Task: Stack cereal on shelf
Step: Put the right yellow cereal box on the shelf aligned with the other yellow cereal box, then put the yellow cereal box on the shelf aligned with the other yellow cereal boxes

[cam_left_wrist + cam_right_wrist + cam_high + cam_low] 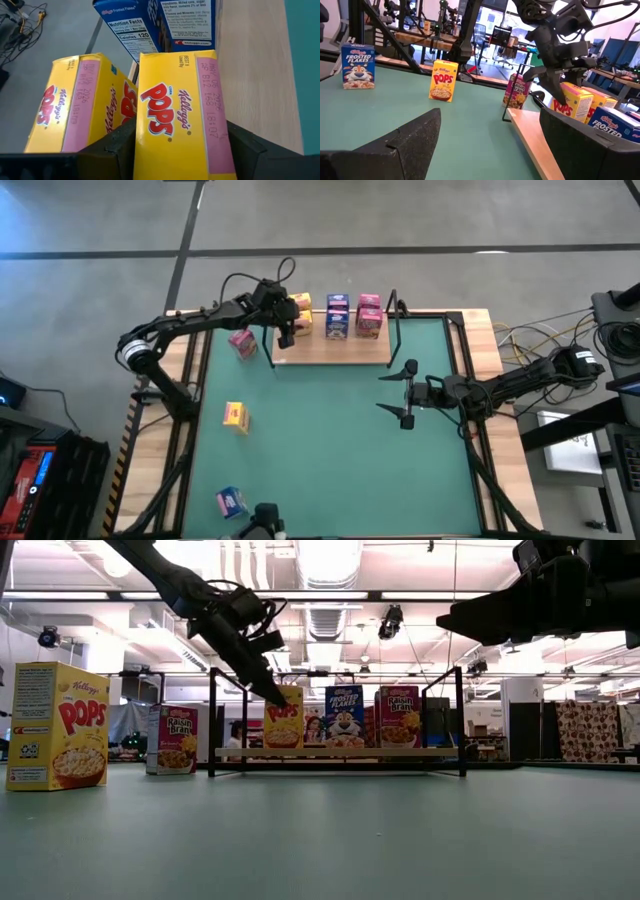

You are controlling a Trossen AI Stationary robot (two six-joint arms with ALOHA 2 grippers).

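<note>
The shelf [330, 352] is a light-wood board with black uprights at the mat's far side. Two yellow cereal boxes [75, 105], two blue ones [337, 318] and two pink ones [369, 315] stand on it. My left gripper [285, 330] reaches down at the shelf's left end, shut on the nearer yellow box [180, 120]. On the mat stand a pink box [242, 342], a yellow box [236, 417] and a blue box [231, 501]. My right gripper [408, 395] waits open above the mat, right of the shelf. My left gripper has the yellow box's top end [150, 150] between its two fingers [117, 145], one against each broad face. The fingers slant down from the table's left and lie across the box's thin side. The box stands upright on the shelf [340, 752], beside the other yellow box.
The shelf's black uprights [397, 315] rise at its ends. Bare board [255, 75] shows in front of the boxes. Wide green mat [330, 450] lies free between the shelf and the near edge. Cables hang off the table's right side [520, 340].
</note>
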